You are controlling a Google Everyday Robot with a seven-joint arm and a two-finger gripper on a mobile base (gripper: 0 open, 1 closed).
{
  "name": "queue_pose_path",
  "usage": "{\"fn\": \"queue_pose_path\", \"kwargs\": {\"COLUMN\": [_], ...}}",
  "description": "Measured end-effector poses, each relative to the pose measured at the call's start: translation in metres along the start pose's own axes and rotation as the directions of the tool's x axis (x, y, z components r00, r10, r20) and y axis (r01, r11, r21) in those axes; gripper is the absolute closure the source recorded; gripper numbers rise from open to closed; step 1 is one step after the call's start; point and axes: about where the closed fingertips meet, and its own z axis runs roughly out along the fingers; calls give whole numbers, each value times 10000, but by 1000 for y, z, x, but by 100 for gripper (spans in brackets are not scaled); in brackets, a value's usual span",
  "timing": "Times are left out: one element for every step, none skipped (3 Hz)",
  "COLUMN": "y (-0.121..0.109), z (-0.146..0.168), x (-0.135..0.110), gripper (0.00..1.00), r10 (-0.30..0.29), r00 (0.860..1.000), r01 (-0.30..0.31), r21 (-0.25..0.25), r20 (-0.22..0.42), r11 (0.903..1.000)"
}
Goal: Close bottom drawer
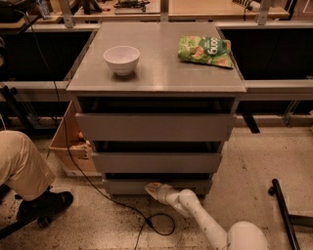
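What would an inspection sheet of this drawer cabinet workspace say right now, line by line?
Surface: cabinet top holds a white bowl and a green snack bag.
Job's things: bottom drawer, nearly in; fully shut or not, cannot tell.
Clutter: cardboard box on the floor left of the cabinet.
Grippers: end effector low against the bottom drawer front.
Cables: black cable loops across the floor in front.
Surroundings: person's leg at left; workbenches behind.

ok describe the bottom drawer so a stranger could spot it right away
Find the grey cabinet with a white bowl and green snack bag on top; it has three plain drawer fronts stacked. The bottom drawer is the lowest, just above the floor, with the gripper at its front. It is the narrowest and slimmest of the three.
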Motion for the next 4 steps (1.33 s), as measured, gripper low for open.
{"fn": "queue_pose_path", "kwargs": {"y": [1, -13, -37, -35], "z": [-20, -90, -179, -216], "x": [2, 13, 16, 0], "gripper": [100, 100, 100, 100], "r10": [-161, -796, -1991, -3201], "r00": [9996, 9898, 9407, 8706], "r01": [159, 798, 2086, 3208], "r21": [-94, -30, 57, -624], "r20": [-247, -1182, -2748, -3735], "r11": [9998, 9968, 9780, 9451]}}
